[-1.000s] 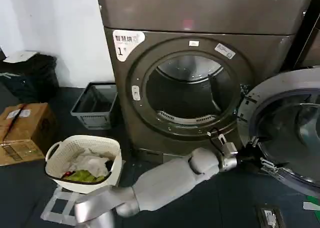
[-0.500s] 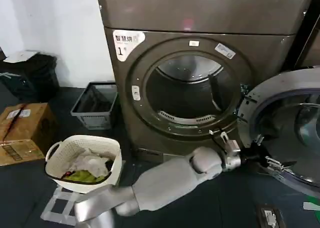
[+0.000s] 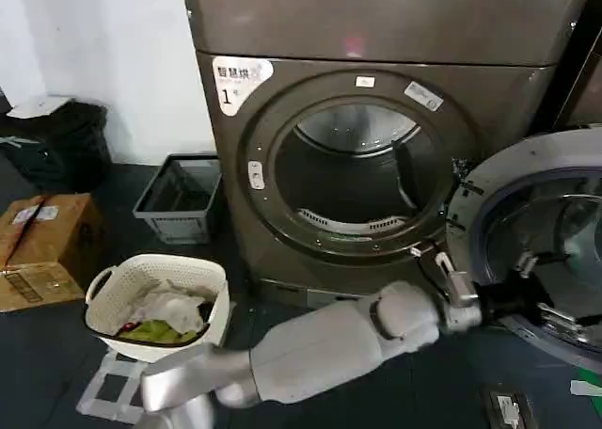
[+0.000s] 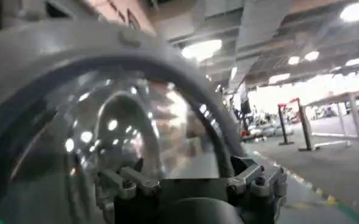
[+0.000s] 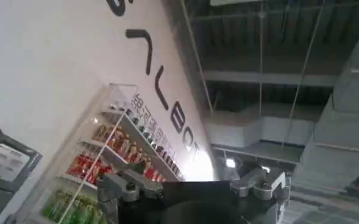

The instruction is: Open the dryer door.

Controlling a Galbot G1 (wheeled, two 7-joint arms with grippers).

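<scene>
The dryer door (image 3: pixel 541 250) already stands swung well out at the 3 o'clock side of the machine's drum opening (image 3: pixel 353 170), hinged along its near-the-machine edge, with its inner face and glass bowl turned toward me. My left claw (image 3: pixel 550 297) is reaching across to it, sitting right at the lower part of the door's inner ring, about 5 o'clock from the drum mouth; its two fingers are spread apart with nothing between them, which the left wrist view confirms, the left claw (image 4: pixel 191 182) staring straight into the glass. The door lies dead ahead of the claw, so I judge any further push goes outward, away from the machine. Against a second ago, the arm has slid farther toward 3 o'clock and the door has stayed about where it was. The right claw (image 5: pixel 191 182) is parked up high, fingers apart, pointing at the ceiling.
</scene>
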